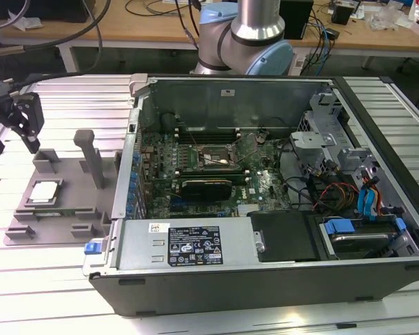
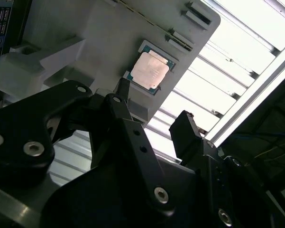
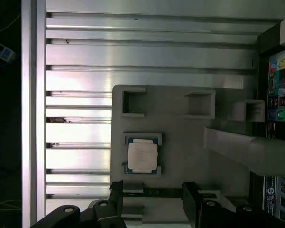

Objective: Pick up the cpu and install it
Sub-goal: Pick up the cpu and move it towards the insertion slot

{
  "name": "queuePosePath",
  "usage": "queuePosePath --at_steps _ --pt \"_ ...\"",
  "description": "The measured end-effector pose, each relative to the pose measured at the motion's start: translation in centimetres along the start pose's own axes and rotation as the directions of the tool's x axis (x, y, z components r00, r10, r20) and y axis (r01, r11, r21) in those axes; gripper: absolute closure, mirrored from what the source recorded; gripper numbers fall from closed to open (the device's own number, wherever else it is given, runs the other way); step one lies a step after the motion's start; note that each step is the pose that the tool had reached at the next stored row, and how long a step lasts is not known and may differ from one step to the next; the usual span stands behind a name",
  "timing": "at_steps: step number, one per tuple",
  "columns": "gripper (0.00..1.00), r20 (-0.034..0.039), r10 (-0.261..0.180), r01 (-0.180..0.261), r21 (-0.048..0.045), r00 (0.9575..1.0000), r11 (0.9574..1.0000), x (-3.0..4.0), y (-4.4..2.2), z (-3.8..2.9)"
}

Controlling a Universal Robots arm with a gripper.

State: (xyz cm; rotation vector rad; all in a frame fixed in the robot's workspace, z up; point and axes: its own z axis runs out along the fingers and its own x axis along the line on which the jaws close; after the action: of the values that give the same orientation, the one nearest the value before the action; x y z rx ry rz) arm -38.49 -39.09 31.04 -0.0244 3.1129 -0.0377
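- The cpu point(image 1: 44, 191) point(image 2: 150, 70) point(image 3: 142, 156) lies flat, silver top up, in a recess of the grey tray point(image 1: 56, 223).
- The tray rests on the slatted metal table point(image 1: 70, 98).
- The jaws are spread and hold nothing. In both wrist views they hang clear of the cpu, not touching it.
- An open computer case point(image 1: 195, 244) stands just beside the tray, at the exterior view's right.
- Its motherboard socket point(image 1: 212, 157) is well apart from the cpu.

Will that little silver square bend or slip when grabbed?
The cpu is a thin flat square with a metal top, so probably stiff and light. Its shiny top looks smooth, so it might slip in a loose grip. Lying flat in a recess of the grey tray, it should not roll.
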Motion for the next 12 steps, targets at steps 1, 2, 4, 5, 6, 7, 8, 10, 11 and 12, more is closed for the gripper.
queuePosePath --at_steps 1,2,4,5,6,7,8,10,11,12 --pt "0.38 0.0000 0.000 0.000 0.0000 1.0000 1.0000 0.00 0.00 0.16" --pt "0.38 0.0000 0.000 0.000 0.0000 1.0000 1.0000 0.00 0.01 0.25" --pt "0.38 0.0000 0.000 0.000 0.0000 1.0000 1.0000 0.01 0.01 0.37" --pt "0.38 0.0001 0.000 0.000 0.0000 1.0000 1.0000 0.01 0.01 0.46" --pt "0.38 0.0000 0.000 0.000 0.0000 1.0000 1.0000 0.01 0.01 0.51" --pt "0.38 0.0000 0.000 0.000 0.0001 1.0000 1.0000 0.01 0.01 0.59" --pt "0.38 -0.0001 0.000 0.000 0.0001 1.0000 1.0000 0.02 0.01 0.65" --pt "0.38 0.0000 0.000 0.000 0.0000 1.0000 1.0000 0.03 0.02 0.88" --pt "0.38 0.0000 0.000 0.000 0.0000 1.0000 1.0000 0.03 0.03 1.04" --pt "0.38 0.0000 0.000 0.000 0.0001 1.0000 1.0000 0.03 0.03 1.13"
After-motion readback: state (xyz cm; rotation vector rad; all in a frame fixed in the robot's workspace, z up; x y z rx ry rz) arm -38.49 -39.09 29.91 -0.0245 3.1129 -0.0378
